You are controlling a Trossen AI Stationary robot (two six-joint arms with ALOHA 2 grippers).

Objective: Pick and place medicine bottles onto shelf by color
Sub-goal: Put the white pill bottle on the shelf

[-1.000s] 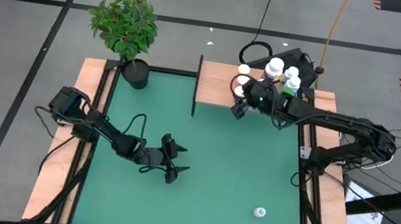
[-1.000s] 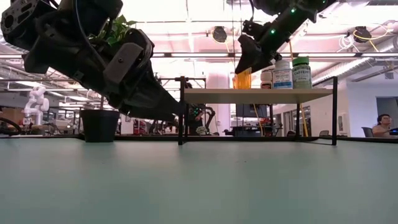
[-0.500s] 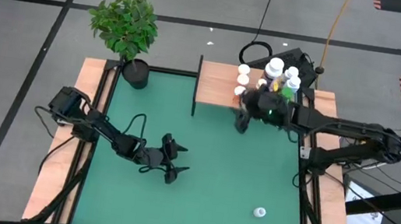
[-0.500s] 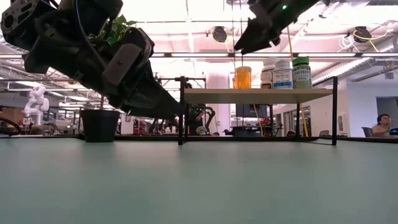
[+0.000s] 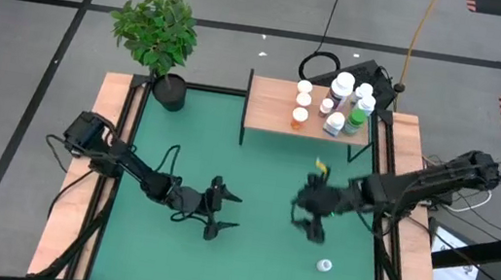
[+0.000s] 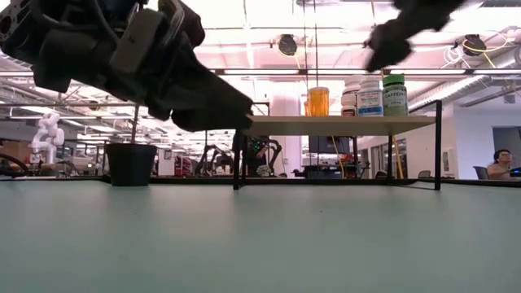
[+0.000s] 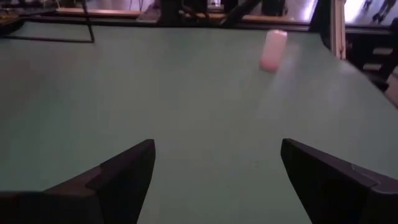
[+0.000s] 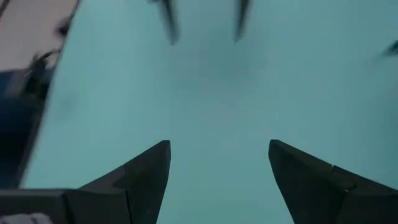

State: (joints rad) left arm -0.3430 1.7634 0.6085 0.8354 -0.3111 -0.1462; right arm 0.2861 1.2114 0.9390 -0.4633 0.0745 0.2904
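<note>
readable text: none | blue-labelled white bottle (image 6: 369,98) and green bottle (image 6: 396,95) on light-wood shelf (image 6: 338,124): label print too small

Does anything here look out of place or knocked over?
One white bottle sits alone on the green table, near its front edge, far from the other bottles grouped on the shelf. Whether it stands or lies is unclear. Nothing looks spilled or damaged.
</note>
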